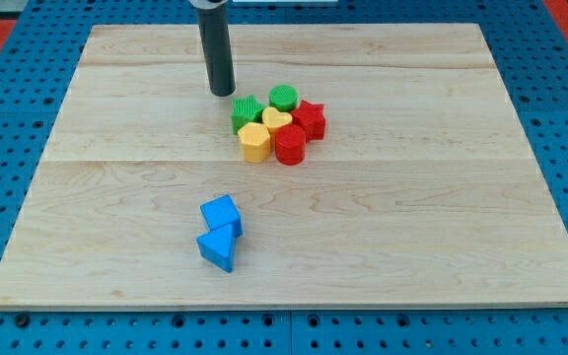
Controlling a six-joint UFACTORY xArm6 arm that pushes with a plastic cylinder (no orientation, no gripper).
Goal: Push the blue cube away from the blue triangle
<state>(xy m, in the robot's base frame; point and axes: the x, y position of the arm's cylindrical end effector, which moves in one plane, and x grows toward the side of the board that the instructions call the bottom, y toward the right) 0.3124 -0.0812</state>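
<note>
The blue cube (222, 214) sits on the wooden board toward the view's bottom, left of centre. The blue triangle (217, 248) lies right below it, touching it. My tip (223, 92) is at the end of the dark rod near the view's top, far above both blue blocks and just left of the cluster of coloured blocks.
A tight cluster sits right of my tip: a green star (248, 111), a green cylinder (283, 97), a yellow heart (277, 119), a yellow hexagon (254, 143), a red star (310, 118) and a red cylinder (290, 144). The wooden board (442, 217) rests on a blue pegboard.
</note>
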